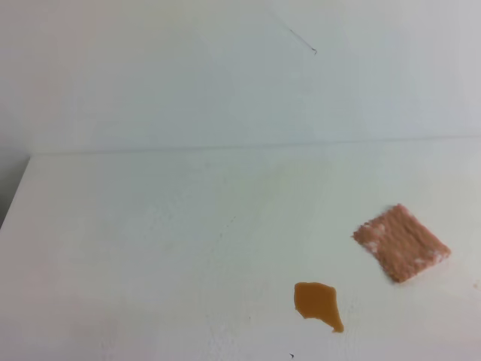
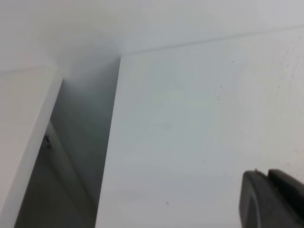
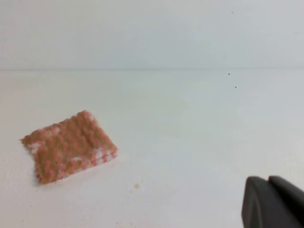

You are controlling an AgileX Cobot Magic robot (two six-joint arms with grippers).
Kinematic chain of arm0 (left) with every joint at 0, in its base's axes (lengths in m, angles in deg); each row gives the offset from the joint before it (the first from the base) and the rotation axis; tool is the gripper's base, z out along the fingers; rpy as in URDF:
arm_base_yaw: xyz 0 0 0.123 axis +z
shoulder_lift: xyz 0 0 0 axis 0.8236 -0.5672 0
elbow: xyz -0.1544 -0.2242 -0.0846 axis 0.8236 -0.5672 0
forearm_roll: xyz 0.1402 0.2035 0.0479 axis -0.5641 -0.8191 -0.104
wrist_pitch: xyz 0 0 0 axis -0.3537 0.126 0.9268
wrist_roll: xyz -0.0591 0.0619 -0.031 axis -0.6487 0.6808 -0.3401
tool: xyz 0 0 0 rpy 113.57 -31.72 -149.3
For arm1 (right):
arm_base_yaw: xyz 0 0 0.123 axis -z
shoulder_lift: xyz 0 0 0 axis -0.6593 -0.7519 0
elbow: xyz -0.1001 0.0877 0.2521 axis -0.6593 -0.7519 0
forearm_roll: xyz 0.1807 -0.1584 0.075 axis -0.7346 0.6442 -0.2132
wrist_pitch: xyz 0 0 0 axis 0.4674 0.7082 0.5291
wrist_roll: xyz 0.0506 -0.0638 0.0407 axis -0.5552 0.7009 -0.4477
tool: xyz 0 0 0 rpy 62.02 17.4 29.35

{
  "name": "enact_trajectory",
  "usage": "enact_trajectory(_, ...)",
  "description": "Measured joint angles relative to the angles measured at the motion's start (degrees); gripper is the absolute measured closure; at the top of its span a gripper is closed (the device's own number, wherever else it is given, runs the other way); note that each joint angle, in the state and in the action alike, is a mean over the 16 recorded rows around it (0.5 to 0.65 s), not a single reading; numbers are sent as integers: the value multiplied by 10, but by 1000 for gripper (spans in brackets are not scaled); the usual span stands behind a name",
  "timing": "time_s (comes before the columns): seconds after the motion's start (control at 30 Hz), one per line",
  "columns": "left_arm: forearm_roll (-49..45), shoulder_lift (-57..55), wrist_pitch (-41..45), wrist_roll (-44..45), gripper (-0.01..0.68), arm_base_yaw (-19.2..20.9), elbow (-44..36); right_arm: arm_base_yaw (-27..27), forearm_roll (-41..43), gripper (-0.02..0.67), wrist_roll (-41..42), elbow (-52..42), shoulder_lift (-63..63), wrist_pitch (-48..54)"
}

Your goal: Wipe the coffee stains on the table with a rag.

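The rag (image 1: 402, 242), a small pinkish-brown fuzzy square with whitish patches, lies flat on the white table (image 1: 150, 248) at the right. The coffee stain (image 1: 318, 304), a glossy orange-brown blot with a short tail, sits left of it and nearer the front edge. No gripper shows in the high view. In the right wrist view the rag (image 3: 69, 147) lies ahead to the left, well apart from my right gripper (image 3: 267, 185), whose dark fingers are shut on nothing. My left gripper (image 2: 267, 179) is also shut and empty, over bare table (image 2: 190, 133).
The table's left edge (image 2: 110, 142) drops into a dark gap beside a white panel (image 2: 23, 123). A white wall (image 1: 225, 75) rises behind the table's back edge.
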Motion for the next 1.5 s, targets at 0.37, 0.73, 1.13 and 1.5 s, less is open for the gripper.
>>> enact_trajectory(0.37,0,0,0,0,675,0,0,0,0,653,0,0,0,5)
enact_trajectory(0.73,0,0,0,0,675,0,0,0,0,653,0,0,0,7)
enact_trajectory(1.13,0,0,0,1,675,0,0,-16,0,653,0,0,0,7)
enact_trajectory(1.5,0,0,0,1,675,0,0,-23,0,652,0,0,0,7)
